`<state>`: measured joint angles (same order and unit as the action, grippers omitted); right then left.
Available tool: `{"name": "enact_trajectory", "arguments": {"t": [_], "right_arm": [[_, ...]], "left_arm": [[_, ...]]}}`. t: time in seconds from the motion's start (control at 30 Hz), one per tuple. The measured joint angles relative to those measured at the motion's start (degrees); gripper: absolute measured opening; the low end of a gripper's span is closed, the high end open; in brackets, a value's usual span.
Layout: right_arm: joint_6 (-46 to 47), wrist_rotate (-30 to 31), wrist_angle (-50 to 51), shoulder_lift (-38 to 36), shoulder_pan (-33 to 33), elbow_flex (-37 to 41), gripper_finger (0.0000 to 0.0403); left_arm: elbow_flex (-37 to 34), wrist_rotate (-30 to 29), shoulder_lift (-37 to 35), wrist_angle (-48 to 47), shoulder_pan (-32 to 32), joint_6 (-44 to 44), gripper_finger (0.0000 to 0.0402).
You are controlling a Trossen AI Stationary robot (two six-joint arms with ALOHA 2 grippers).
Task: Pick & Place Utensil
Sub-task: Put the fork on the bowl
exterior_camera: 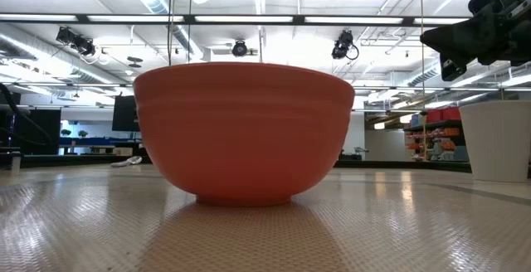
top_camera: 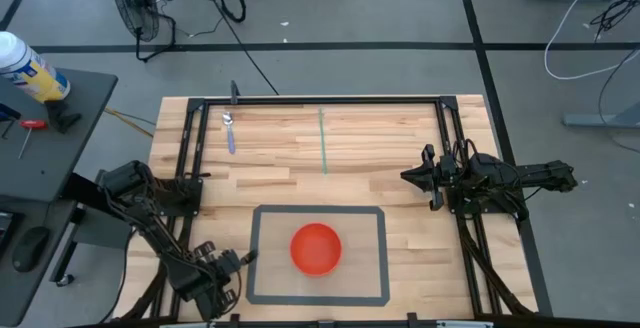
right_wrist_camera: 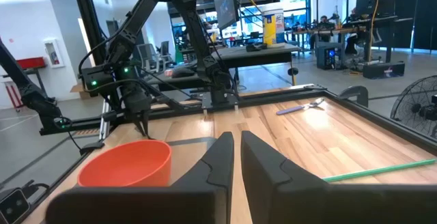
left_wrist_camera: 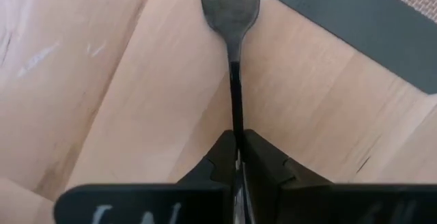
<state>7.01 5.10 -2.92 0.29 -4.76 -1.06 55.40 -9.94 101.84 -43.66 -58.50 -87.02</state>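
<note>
Carrying step: left gripper (left_wrist_camera: 235, 157), jaws clamped on fork (left_wrist_camera: 231, 12), must go toward 2 o'clock to bowl (top_camera: 316, 247); right gripper (right_wrist_camera: 236, 157) waits, jaws together

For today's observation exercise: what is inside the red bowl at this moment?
From above, the red bowl shows only its own bare red inside; no utensil lies in it. The left end effector holds a utensil beside the taped rectangle. A spoon lies far off.

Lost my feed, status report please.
Left gripper shut on utensil, near table's front-left. Right gripper idle, shut. Red bowl unobstructed.
</note>
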Motion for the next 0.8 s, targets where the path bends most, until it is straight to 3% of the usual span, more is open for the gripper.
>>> {"name": "enact_trajectory", "arguments": {"t": [0.37, 0.57, 0.8], "right_arm": [[0.01, 0.0, -0.02, -0.01, 0.01, 0.0, 0.0035], [-0.01, 0.0, 0.0, -0.01, 0.01, 0.0, 0.0035], [-0.01, 0.0, 0.0, 0.01, 0.0, 0.0, 0.0035]], "left_arm": [[12.33, -2.04, 0.41, -16.53, 0.85, 12.18, 0.0016], [20.66, -2.15, 0.35, -22.19, 3.32, 26.16, 0.0017], [29.9, -4.39, 0.22, -24.12, 12.11, 44.49, 0.0018]]}}
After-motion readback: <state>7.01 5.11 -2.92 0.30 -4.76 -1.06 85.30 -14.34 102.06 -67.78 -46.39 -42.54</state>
